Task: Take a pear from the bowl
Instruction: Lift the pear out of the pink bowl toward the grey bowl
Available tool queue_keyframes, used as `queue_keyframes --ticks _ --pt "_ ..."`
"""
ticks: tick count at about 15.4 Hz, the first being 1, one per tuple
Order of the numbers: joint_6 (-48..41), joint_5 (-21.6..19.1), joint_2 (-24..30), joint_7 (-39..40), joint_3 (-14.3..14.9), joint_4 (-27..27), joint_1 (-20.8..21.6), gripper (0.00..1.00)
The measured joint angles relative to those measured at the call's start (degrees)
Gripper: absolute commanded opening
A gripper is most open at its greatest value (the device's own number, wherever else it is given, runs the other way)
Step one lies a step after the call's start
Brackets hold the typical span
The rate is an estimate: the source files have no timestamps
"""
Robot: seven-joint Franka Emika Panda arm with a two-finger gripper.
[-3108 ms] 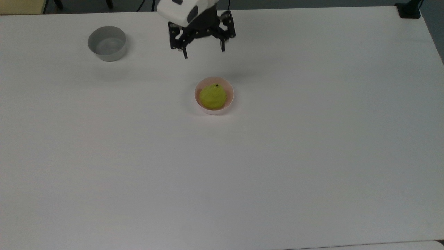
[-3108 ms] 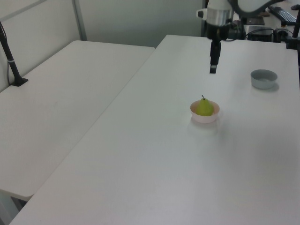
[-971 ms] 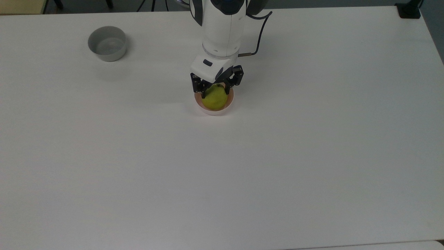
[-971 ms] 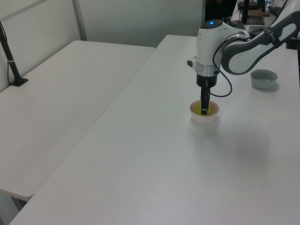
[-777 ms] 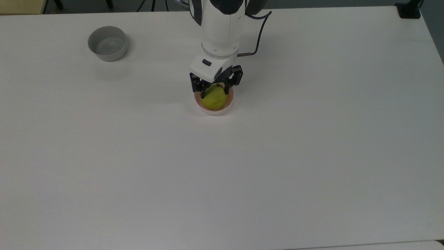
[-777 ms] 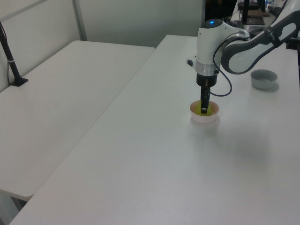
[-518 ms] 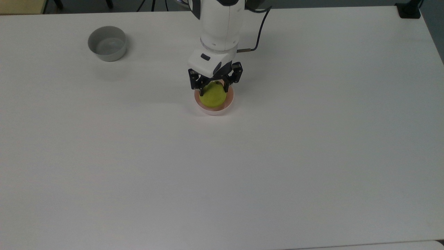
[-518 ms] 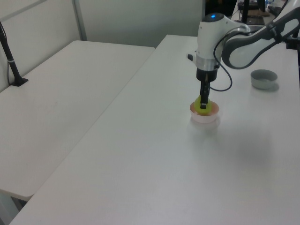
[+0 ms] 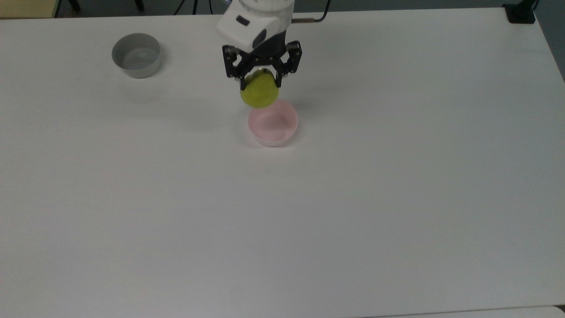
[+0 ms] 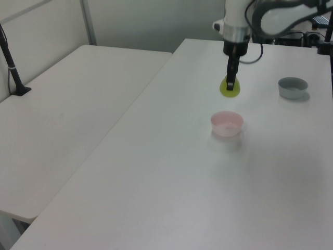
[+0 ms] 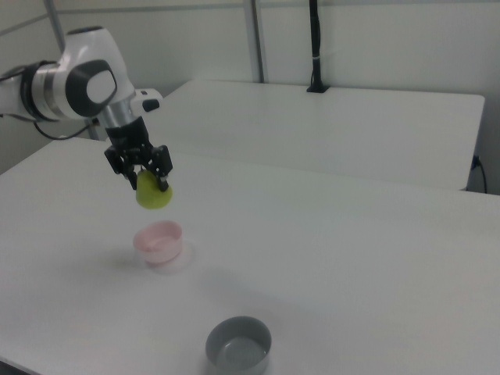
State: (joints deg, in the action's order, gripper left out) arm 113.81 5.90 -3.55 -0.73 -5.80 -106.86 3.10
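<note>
pear (image 9: 259, 94) top hidden by jaws | bowl (image 9: 273, 125) below

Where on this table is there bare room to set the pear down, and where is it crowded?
The table is bare across the top view's lower half and whole right side, below and right of the pink bowl. There is also a bare strip between that bowl and the grey bowl. The only crowding is above the pink bowl, where the tool holds the pear.
</note>
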Motion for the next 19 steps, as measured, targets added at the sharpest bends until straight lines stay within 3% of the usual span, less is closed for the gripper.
queue_keyframes --ticks 6,9,19 --pt "-14.0 -4.4 1.1 0.0 0.5 10.4 -0.6 0.00" --pt "-20.3 -7.0 1.6 2.1 2.9 14.3 -1.1 0.00" --pt "-18.8 -8.2 2.5 23.9 12.1 15.1 -1.5 0.00"
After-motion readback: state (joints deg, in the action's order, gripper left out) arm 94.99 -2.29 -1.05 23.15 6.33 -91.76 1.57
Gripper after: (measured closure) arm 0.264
